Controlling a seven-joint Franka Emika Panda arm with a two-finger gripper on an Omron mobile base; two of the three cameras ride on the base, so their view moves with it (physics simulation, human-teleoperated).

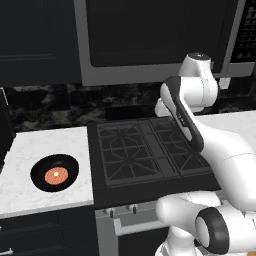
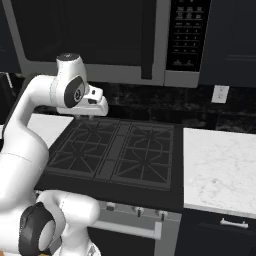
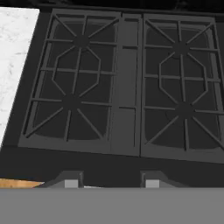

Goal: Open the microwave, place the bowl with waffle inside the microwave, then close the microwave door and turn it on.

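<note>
The microwave (image 1: 150,45) hangs above the stove, and its button panel (image 2: 187,35) is at the right edge. The microwave door (image 2: 95,35) is shut, its black bar handle (image 2: 146,42) upright beside the panel. The black bowl (image 1: 55,173) sits on the white counter left of the stove, with the round orange waffle (image 1: 56,175) lying in it. My gripper (image 2: 86,118) hangs over the stove's front edge, near the middle, and points down. In the hand view my gripper (image 3: 112,183) is open, its fingertips (image 3: 72,181) apart with nothing between them, well to the right of the bowl.
The black gas cooktop (image 3: 127,87) with two grates lies under the hand. White marble counters flank it, left (image 1: 30,145) and right (image 2: 220,165). A wall outlet (image 2: 220,93) is behind the right counter. The oven handle (image 2: 130,230) runs along the stove front. Dark cabinets (image 1: 35,40) surround the microwave.
</note>
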